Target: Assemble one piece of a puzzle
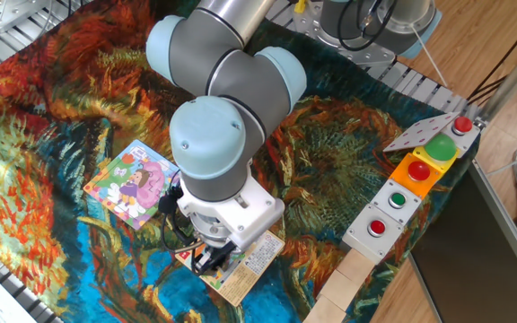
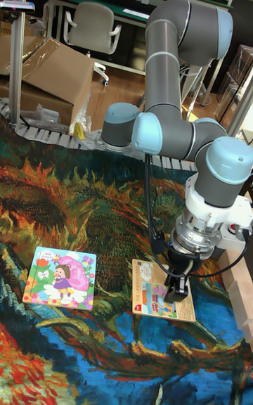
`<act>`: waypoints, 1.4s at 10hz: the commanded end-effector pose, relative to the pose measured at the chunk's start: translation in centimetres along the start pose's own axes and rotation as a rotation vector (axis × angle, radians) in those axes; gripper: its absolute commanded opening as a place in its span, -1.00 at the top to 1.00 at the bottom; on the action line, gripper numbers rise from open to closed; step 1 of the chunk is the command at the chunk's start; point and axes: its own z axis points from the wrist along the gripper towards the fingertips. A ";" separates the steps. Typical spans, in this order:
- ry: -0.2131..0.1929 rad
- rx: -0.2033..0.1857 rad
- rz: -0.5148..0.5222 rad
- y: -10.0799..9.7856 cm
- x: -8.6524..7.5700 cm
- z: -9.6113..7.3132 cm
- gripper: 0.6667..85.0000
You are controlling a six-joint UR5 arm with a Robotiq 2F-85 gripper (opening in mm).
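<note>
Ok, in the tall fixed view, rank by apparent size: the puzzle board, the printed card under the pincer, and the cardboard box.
1. Cardboard box, though it sits farther back.
2. Puzzle board.
3. Printed card, partly hidden by the pincer, so unsure.

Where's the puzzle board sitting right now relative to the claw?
The puzzle lies flat on the patterned cloth, left of the claw in the tall fixed view. The claw is down over the tan card, apart from the board.

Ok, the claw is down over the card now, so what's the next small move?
Probably close and lift straight up, if the piece is between the fingers. The claw sits low on the tan card, away from the puzzle. The piece itself is not visible, so confirm the grip before carrying across to the puzzle.
</note>
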 end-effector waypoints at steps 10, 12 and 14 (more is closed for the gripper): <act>-0.022 0.029 -0.014 -0.7 -0.3 0.0 0.53; -0.027 0.036 -0.005 -0.9 -0.2 -0.5 0.98; -0.026 0.026 0.003 -0.7 0.0 -0.7 0.98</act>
